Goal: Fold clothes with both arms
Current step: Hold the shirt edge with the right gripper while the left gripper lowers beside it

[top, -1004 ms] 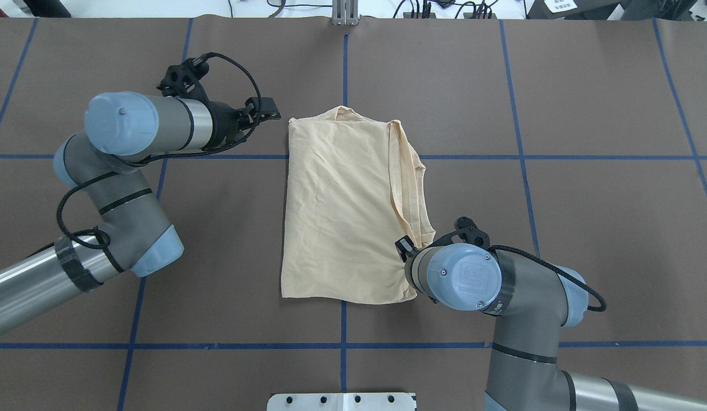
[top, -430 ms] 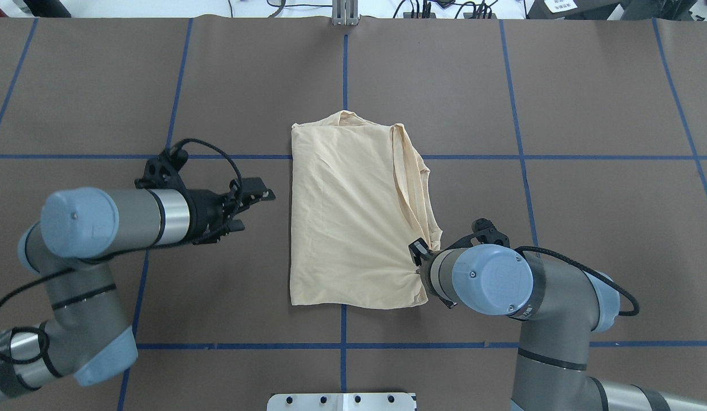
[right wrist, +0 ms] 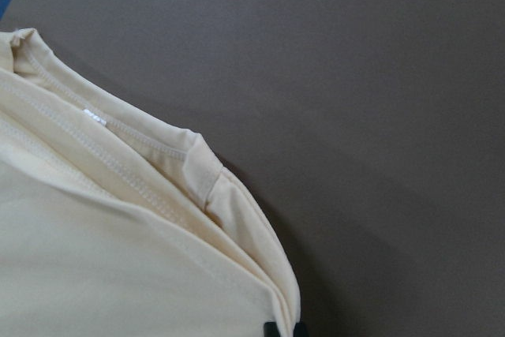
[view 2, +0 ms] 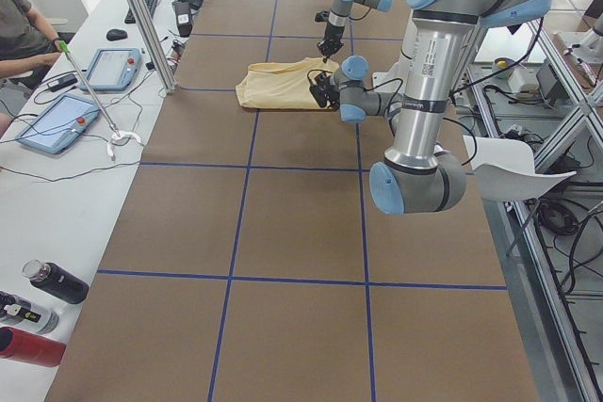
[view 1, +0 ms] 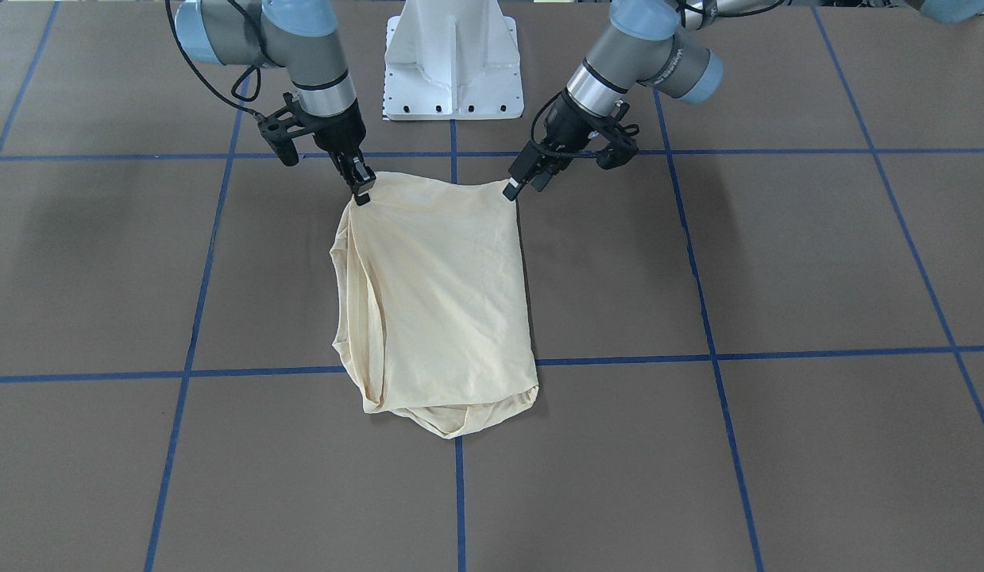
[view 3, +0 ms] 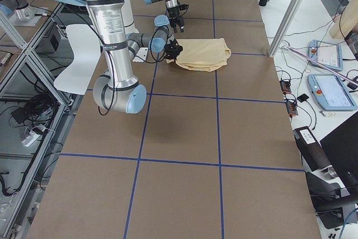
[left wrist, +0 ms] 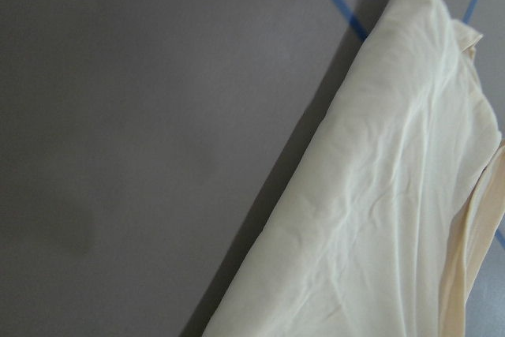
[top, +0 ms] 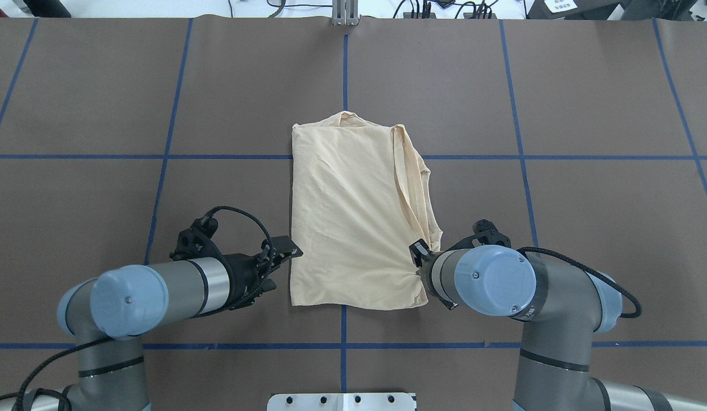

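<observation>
The clothes (top: 347, 217), a pale cream-yellow shirt, lie folded into a tall rectangle at the table's centre; they also show in the front view (view 1: 436, 294). My right gripper (top: 417, 272) is shut on the shirt's near right corner, where the fabric puckers toward it (view 1: 361, 191). The right wrist view shows stacked hems (right wrist: 95, 258) just above its dark fingertips. My left gripper (top: 290, 249) hovers at the near left corner (view 1: 523, 184), jaws apart and holding nothing. The left wrist view shows only the shirt's folded edge (left wrist: 379, 211).
The brown table cover is marked with blue tape lines (top: 343, 80). The white pedestal base (view 1: 452, 63) stands between the arms at the robot's side. In the side views a seated person (view 2: 24, 25), tablets (view 2: 108, 68) and bottles (view 2: 57, 281) are on a side table.
My left arm swept from beside the shirt's far left corner to its near left corner. The right gripper tugged its corner slightly rightward, shifting the shirt, then held still.
</observation>
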You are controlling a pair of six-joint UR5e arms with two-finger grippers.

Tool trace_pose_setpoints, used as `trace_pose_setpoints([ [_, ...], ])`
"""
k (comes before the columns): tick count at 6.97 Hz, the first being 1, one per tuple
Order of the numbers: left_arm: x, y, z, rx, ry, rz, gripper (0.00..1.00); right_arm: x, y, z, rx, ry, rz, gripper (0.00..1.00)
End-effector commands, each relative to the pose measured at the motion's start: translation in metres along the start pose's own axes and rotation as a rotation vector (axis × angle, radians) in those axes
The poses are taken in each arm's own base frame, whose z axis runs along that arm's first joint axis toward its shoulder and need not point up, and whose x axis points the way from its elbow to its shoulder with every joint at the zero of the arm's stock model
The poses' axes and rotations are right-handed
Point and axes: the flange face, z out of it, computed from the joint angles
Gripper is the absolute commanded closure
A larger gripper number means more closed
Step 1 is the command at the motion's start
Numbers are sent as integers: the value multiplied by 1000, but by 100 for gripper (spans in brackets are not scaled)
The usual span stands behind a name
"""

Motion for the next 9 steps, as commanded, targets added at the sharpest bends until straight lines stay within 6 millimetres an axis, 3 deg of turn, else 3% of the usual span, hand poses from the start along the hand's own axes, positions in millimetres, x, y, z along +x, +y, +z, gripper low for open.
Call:
trace_pose_setpoints([
  [1, -20, 36, 15, 69, 1, -68, 7, -1, 1, -3, -5, -5, 1, 100],
  [2, -25, 47, 18, 63, -15, -70, 7, -1, 1, -3, -5, -5, 1, 100],
  [4, -31, 43, 23, 85, -25, -68, 7, -1, 1, -3, -5, -5, 1, 100],
  [6, -30, 43, 27, 94, -21, -83, 14, -1, 1, -3, -4, -4, 1, 100],
  [8, -31, 43, 27, 95, -21, -99, 25, -1, 1, -3, -4, -4, 0, 100],
  [9, -31, 44, 27, 93, -21, -101, 40, -1, 1, -3, -4, -4, 0, 100],
])
